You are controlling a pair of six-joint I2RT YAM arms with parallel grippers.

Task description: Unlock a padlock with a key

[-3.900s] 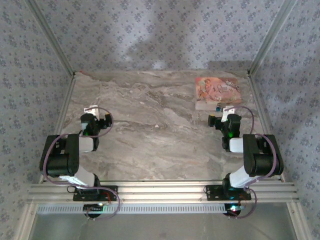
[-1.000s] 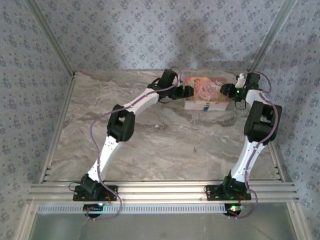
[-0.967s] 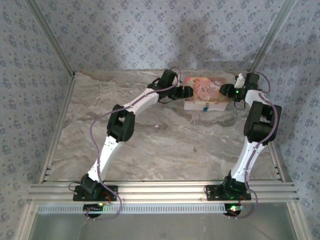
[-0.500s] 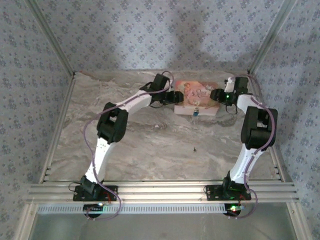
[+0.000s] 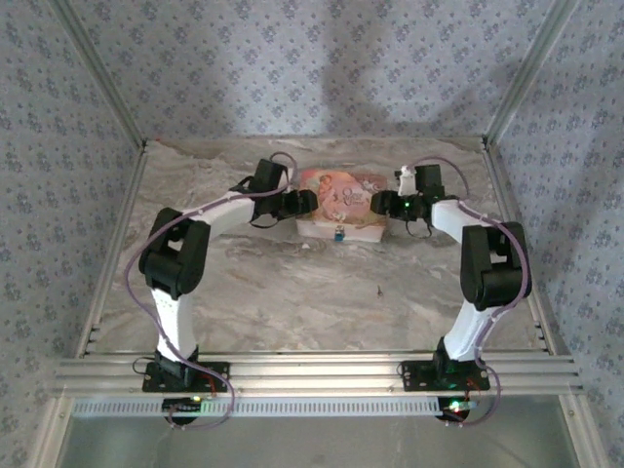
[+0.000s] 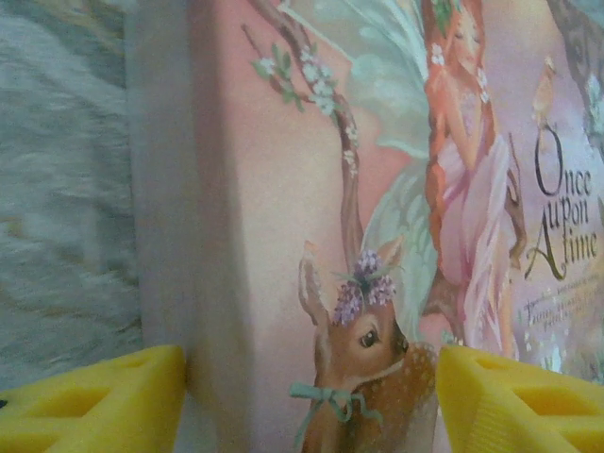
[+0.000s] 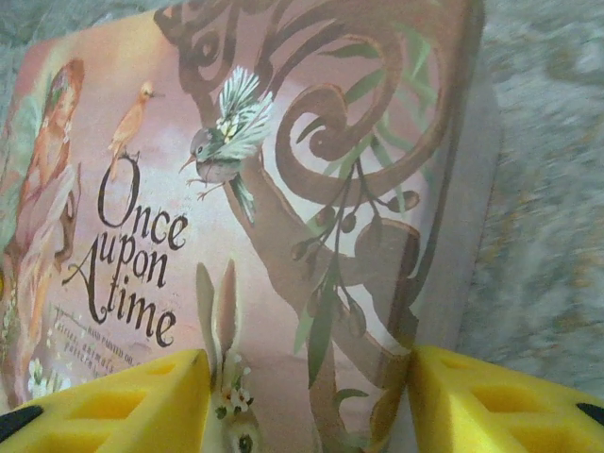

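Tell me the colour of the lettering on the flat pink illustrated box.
Dark brown lettering on the flat pink illustrated box, clearest in the right wrist view.
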